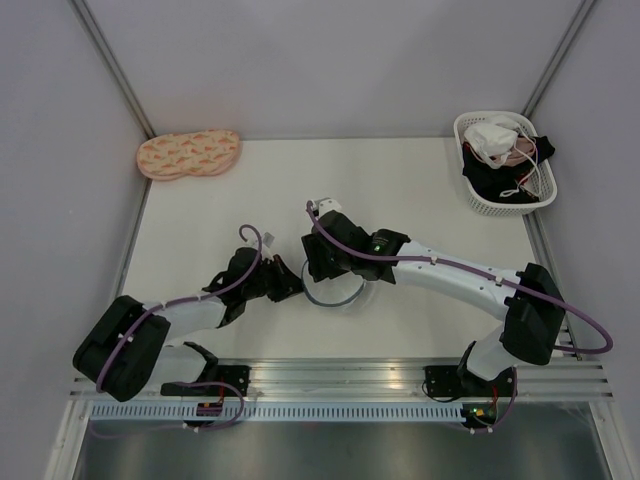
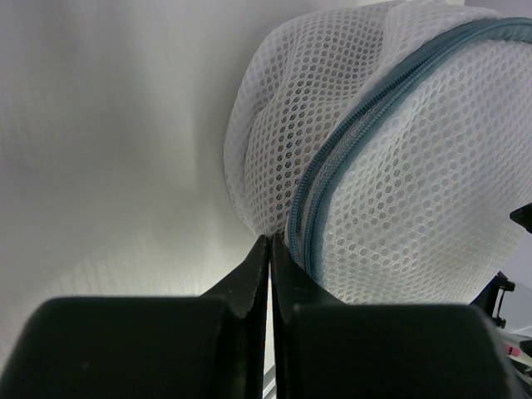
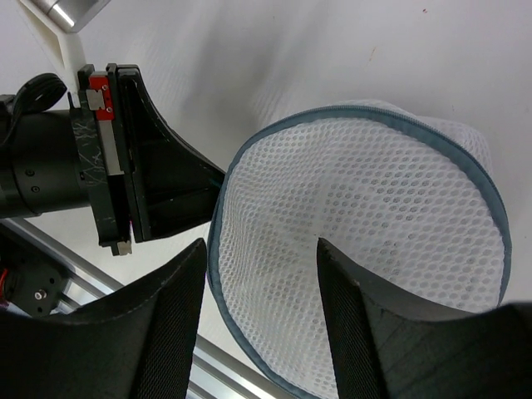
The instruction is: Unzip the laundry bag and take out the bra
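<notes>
The left claw is shut, its tips pressed to the lower edge of the laundry bag, just beside the zipper. Whether they have caught any mesh I cannot tell. The right claw hangs open over the bag, its fingers apart above the near rim. The bag sits on the table between the two claws. The bra cannot be made out through the mesh. I judge the bag light, soft and springy on its hoop, so apt to slide or fold. Best pin the rim and pull at the zipper tab, which is not in view.
</notes>
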`<state>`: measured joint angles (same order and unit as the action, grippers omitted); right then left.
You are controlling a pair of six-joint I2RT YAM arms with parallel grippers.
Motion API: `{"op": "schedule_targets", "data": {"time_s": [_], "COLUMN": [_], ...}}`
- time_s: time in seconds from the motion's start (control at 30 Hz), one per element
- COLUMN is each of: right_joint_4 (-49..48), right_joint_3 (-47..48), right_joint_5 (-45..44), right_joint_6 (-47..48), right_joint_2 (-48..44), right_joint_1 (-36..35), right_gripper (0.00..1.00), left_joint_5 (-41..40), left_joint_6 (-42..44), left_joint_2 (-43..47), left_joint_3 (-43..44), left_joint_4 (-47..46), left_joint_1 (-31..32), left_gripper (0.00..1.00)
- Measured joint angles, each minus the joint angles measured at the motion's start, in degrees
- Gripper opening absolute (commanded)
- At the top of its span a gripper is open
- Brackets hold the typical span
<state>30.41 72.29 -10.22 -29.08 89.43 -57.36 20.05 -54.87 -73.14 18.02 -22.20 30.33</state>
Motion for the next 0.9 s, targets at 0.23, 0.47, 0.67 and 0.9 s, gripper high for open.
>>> {"op": "schedule_targets", "data": {"time_s": [0.23, 0.47, 0.67, 0.9], "right_joint_4": [0.4, 3.0, 5.1, 5.3], "right_joint_3": [-1.5, -4.4, -6.1, -10.3], "right_joint_5": [-2.4, -8.4, -12.2, -14.4], "right_joint_6": [-1.8, -4.5, -6.2, -6.8], "right_joint_2": [0.5, 1.6, 1.8, 1.8], "right_joint_1": [0.0, 0.1, 1.6, 5.3], "right_gripper": [0.47, 0.19, 0.00, 0.00], "left_joint_5": [0.0, 0.0, -0.3, -1.4], "left_joint_6": [-1.0, -1.2, -1.2, -1.2], "left_joint_2": [-1.7, -0.6, 3.6, 8.2], "left_joint_3": [0.0, -0.2, -0.9, -1.9], "left_joint_4": [-3.1, -3.7, -3.2, -0.8], "left_joint_1": [1.3, 1.3, 1.4, 1.4], "left_gripper": [0.02, 0.02, 0.02, 0.02]}}
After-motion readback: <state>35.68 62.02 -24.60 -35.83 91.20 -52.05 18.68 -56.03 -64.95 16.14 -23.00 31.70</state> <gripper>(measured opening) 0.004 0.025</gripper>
